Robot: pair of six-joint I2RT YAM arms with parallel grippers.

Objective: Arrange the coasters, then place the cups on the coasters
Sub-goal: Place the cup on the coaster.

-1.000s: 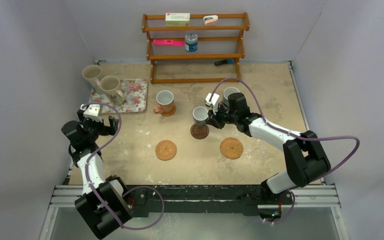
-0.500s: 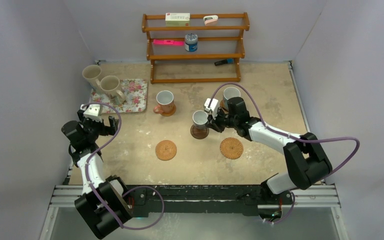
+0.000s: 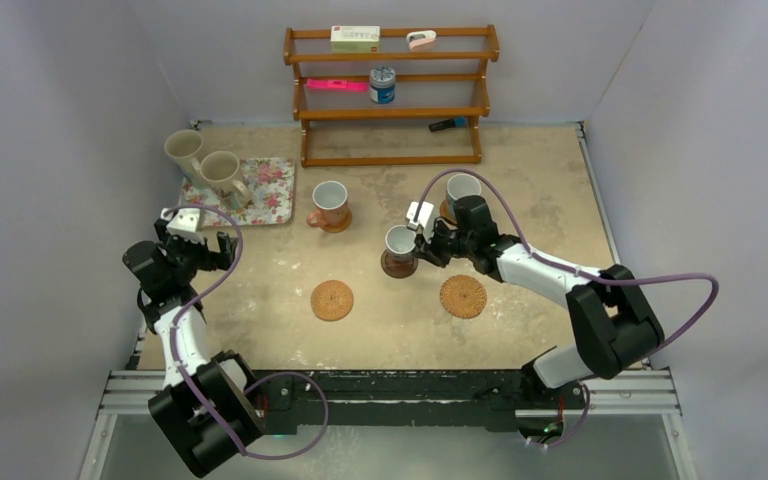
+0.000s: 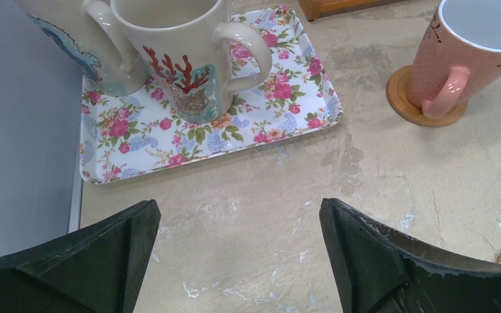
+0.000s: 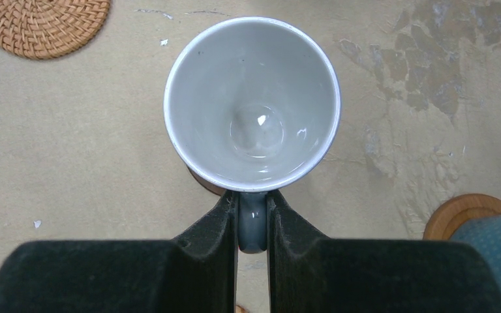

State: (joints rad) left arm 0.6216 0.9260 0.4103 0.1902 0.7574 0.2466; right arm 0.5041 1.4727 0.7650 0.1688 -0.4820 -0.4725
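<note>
My right gripper point(image 3: 422, 243) point(image 5: 252, 210) is shut on the handle of the small grey cup point(image 3: 398, 238) point(image 5: 252, 104). The cup is upright over the dark brown coaster point(image 3: 398, 266) point(image 5: 203, 184); whether it touches I cannot tell. Two woven coasters point(image 3: 331, 299) point(image 3: 462, 296) lie bare nearer the front. An orange-pink cup point(image 3: 329, 202) point(image 4: 470, 52) stands on a wooden coaster point(image 4: 404, 107). The light blue cup point(image 3: 462, 187) point(image 5: 496, 261) also sits on a coaster point(image 5: 463, 212). Two cream cups point(image 3: 222, 175) point(image 3: 184, 150) stand on the floral tray. My left gripper point(image 3: 198, 240) point(image 4: 238, 215) hangs open and holds nothing, just in front of that tray.
The floral tray point(image 3: 265, 190) point(image 4: 267, 124) lies at the back left by the wall. A wooden shelf rack point(image 3: 390, 95) with a tin can point(image 3: 382, 85) and small items stands at the back. Grey walls close in both sides.
The right gripper has carried the grey cup down and slightly toward the front, so it now covers more of the dark coaster. The left arm has not moved.
</note>
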